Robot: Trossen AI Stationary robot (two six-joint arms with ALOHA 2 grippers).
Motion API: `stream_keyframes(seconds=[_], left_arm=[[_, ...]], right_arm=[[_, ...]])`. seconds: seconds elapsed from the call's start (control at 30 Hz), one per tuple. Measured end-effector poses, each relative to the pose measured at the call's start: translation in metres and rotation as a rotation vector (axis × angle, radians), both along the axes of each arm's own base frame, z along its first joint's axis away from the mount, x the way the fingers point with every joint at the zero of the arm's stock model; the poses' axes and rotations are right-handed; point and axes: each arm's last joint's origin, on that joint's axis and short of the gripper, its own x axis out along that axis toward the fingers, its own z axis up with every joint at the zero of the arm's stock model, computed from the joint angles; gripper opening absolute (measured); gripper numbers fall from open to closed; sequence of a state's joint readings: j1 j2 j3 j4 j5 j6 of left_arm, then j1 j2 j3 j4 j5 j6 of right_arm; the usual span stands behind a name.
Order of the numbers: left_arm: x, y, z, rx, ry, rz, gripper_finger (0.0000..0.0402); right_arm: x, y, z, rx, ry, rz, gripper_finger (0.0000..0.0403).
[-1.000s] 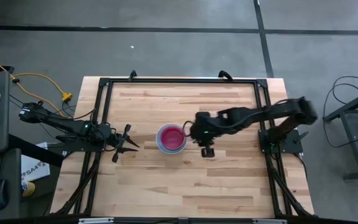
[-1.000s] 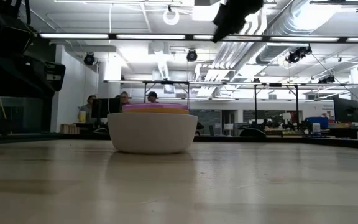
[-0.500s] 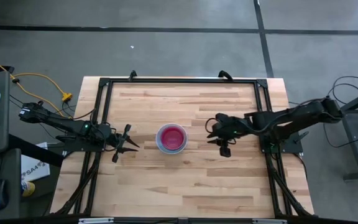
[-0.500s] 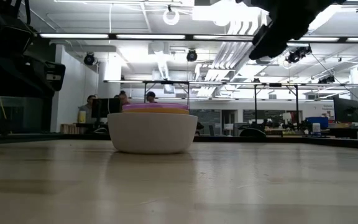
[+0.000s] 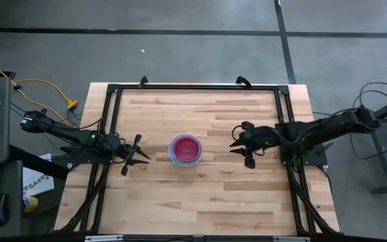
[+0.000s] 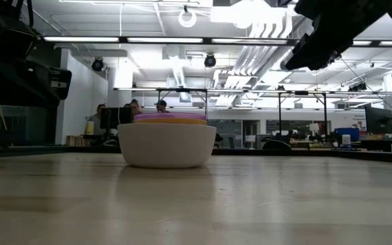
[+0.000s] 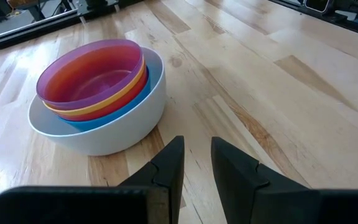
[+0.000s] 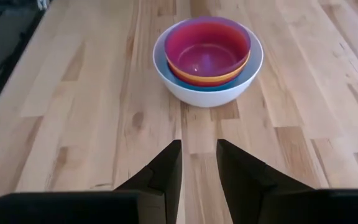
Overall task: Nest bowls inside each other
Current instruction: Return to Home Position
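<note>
The bowls [image 5: 185, 148] stand nested in one stack at the table's middle. The white bowl [image 6: 167, 144] is outermost and rests by its base on the wood. Blue, red-pink and yellow rims show inside it, and the purple bowl [image 7: 91, 71] is innermost. My left gripper [image 5: 145, 157] waits to the stack's left, pointing at it, open by a narrow gap [image 7: 196, 146] with nothing between its fingers. My right gripper [image 5: 234, 146] hovers above the table to the stack's right, also pointing at the bowls [image 8: 207, 59], open [image 8: 199, 149] and holding nothing.
A black metal frame [image 5: 193, 87] runs along the table's far, left and right edges. Bare wood lies all around the stack. Beyond the far edge the low view shows a room with desks and seated people [image 6: 133, 109].
My right gripper has drawn back from beside the bowls toward the table's right edge, sinking somewhat and tipping less steeply downward. Its finger gap looks unchanged. The stack of bowls has stayed where it was.
</note>
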State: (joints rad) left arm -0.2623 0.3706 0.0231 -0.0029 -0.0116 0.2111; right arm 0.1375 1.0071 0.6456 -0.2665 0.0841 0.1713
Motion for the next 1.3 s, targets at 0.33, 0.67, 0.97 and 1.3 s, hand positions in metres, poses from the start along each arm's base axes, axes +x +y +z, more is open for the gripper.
stream_keyframes(seconds=[0.33,0.67,0.97,1.3], left_arm=[[0.000,0.000,0.000,0.000,0.000,0.000,0.0081],[0.000,0.000,0.000,0.000,0.000,0.000,0.0081],[0.000,0.000,0.000,0.000,0.000,0.000,0.0081],[0.000,0.000,0.000,0.000,0.000,0.000,0.0081]], right_arm=[[-0.027,-0.004,-0.033,0.061,-0.152,-0.024,0.0094],[-0.042,-0.006,-0.059,0.084,-0.304,-0.014,0.0094],[-0.056,-0.008,-0.072,0.080,-0.342,-0.011,0.0094],[-0.070,-0.010,-0.077,0.075,-0.427,-0.002,0.0094]])
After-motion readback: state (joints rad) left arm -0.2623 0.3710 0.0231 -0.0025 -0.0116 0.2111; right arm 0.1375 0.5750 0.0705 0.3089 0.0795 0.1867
